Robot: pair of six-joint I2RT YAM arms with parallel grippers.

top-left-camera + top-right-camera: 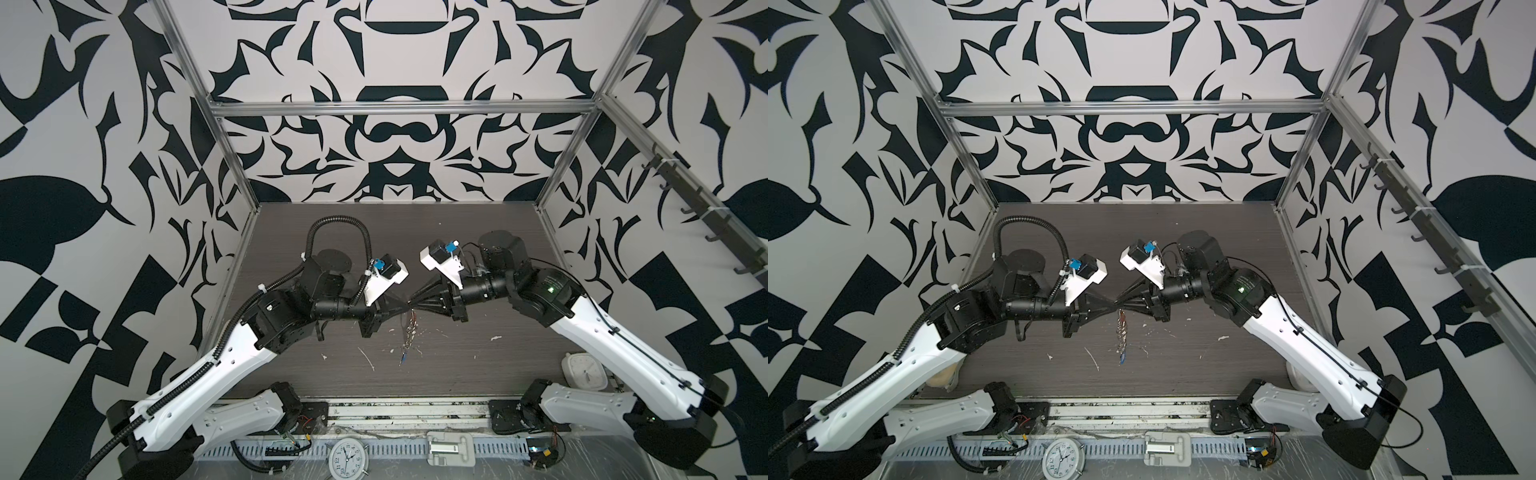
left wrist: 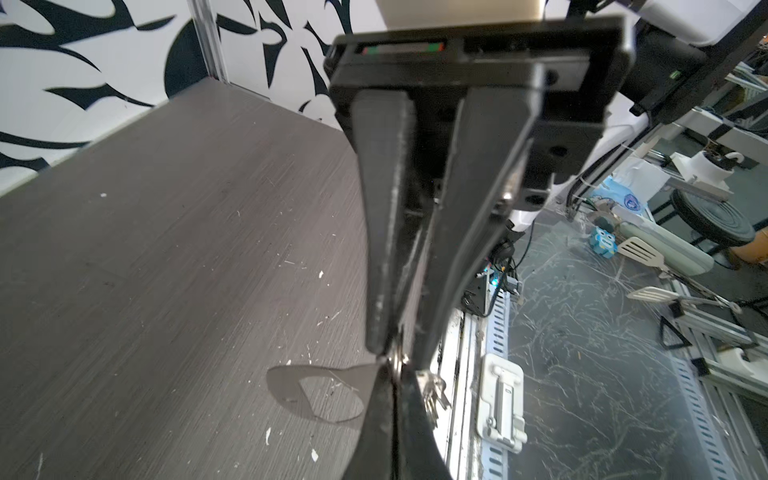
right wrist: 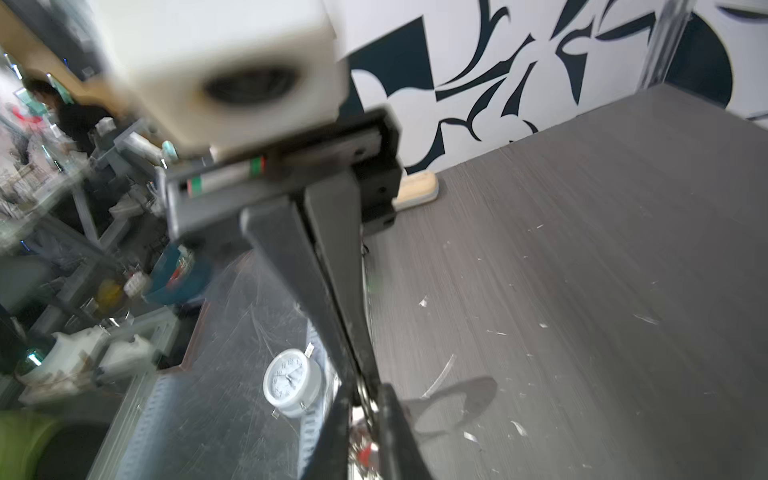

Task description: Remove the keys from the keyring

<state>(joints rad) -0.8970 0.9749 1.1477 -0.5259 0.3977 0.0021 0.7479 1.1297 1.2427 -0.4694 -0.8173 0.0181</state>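
Left gripper: my left gripper has its black wedge fingers pressed flat together, pinching the top of the keyring. My own tips cover the exact spot.
Right gripper: my right gripper meets it tip to tip, its long tapered fingers a narrow slit apart. I cannot tell whether they touch metal.
Keyring: the keyring hangs in the air just below both tips, over the middle of the table. It is edge-on in both top views, so it shows only as a thin glinting streak.
Shadow: its shadow on the table gives the half-moon outline and oblong slot.
Keys: the keys are small and silvery, bunched just beside my left fingertips; I cannot count them.
Tags: the blue tag dangles at the streak's lowest end. The red tag is only a smeared patch in the gap between my right fingers.
Table: the table is matte dark grey wood-grain, flecked with white scraps.
Hard to make out: the right wrist view is motion-blurred.
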